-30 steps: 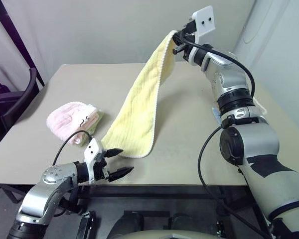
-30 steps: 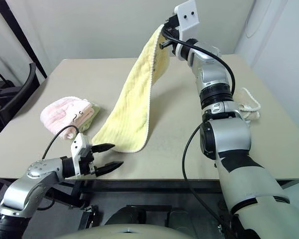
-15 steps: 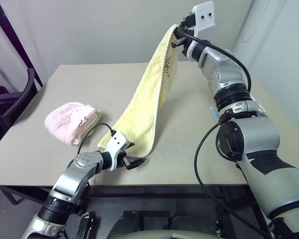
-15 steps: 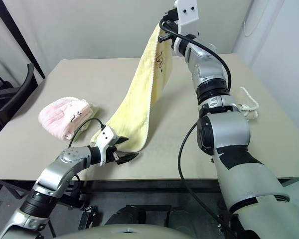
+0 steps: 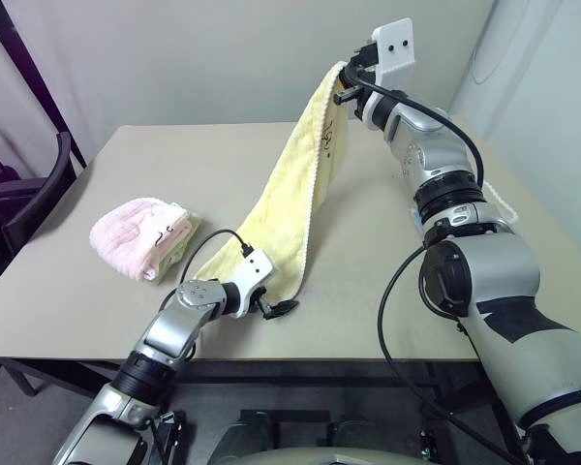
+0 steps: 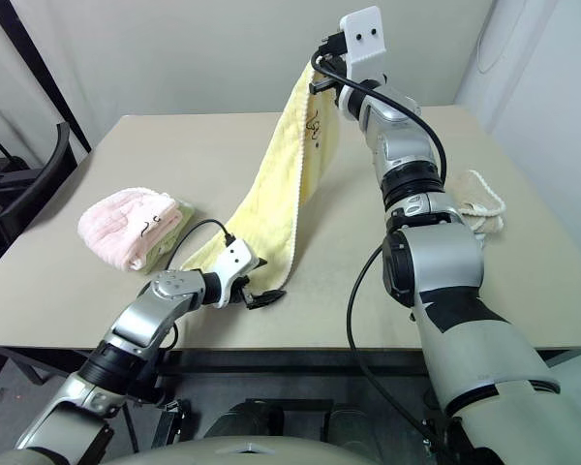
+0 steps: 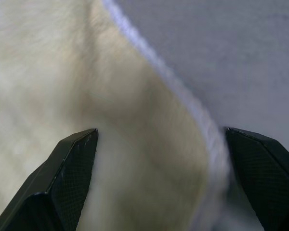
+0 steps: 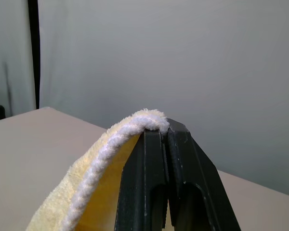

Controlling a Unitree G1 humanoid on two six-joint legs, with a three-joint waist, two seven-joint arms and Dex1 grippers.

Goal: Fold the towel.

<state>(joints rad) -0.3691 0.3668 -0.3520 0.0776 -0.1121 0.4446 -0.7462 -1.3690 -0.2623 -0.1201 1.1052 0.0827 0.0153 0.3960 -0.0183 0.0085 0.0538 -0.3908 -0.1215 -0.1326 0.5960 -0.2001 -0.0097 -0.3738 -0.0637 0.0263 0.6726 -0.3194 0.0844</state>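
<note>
Over table (image 5: 387, 291): pale yellow towel (image 5: 289, 208) draped; white-edged

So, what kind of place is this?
Probably a plain indoor test room or lab. A beige table stands against bare white walls, a dark chair sits beside it, and towels lie out for folding practice.

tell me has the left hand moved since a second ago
Yes. The left hand has gone from the table's near edge, forward and rightward, to the towel's lower end.
</note>
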